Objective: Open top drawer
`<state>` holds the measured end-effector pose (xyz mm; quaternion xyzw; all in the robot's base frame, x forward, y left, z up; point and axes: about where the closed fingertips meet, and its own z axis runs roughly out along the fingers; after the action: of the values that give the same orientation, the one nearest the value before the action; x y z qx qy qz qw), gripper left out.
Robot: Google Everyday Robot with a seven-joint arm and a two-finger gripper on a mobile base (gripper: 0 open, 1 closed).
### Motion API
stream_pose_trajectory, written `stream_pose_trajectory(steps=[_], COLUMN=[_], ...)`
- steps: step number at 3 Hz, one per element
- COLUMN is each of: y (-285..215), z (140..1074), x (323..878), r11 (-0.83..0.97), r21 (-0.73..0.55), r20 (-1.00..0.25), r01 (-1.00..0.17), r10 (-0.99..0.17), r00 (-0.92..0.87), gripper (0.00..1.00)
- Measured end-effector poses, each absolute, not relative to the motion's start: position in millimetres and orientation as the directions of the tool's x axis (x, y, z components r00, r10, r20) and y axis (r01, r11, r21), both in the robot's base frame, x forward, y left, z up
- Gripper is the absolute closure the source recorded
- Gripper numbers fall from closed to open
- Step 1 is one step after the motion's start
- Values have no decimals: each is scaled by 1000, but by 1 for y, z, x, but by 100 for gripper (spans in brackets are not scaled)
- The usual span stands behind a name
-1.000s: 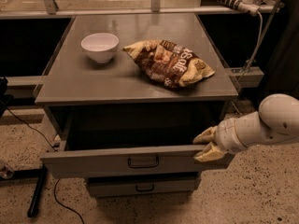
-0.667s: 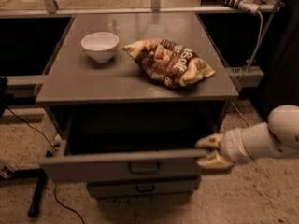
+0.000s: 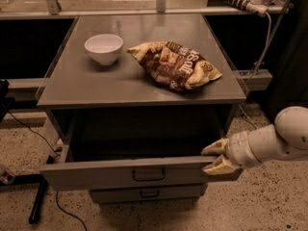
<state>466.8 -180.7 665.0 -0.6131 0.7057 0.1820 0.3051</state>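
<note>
camera view, the only one you have: compared with a second ago, the top drawer [image 3: 120, 173] has come further out toward the camera. its grey front sits lower in frame, and the dark cavity under the counter [image 3: 120, 88] is wider and deeper than before. the gripper [image 3: 216, 158] has travelled with it, moving level and forward at the right end of the front, so you can read the drawer's travel as a pull by the arm [image 3: 269, 141], not a drift. judgement: the task is largely done and the drawer stands well open, though you cannot see from here whether the slides have reached their stop. gripper state: the two tan fingers [image 3: 214, 149] are held part way apart, one over and one under the top right corner of the drawer front, and they look pinched on that edge. the inner faces are hidden, so log the contact as probable. the gripper is not on the small black loop handle [image 3: 148, 175], which sits free at the centre of the front. the next drawer [image 3: 144, 194] below looks closed, or nearly so. on the counter, the white bowl [image 3: 103, 47] and the chip bag [image 3: 175, 64] lie where they were, apart from each other and unmoved by the pull.
</note>
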Motion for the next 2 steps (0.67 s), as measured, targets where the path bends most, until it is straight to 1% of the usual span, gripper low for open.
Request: stream_pose_trajectory(steps=[1, 2], y=[-183, -183], z=[662, 664], x=[455, 455], r11=[185, 185], r21=[-95, -95], r20=[-665, -665], r01=[-978, -978], r10=[-743, -743], r00=[-76, -76], gripper=[55, 78])
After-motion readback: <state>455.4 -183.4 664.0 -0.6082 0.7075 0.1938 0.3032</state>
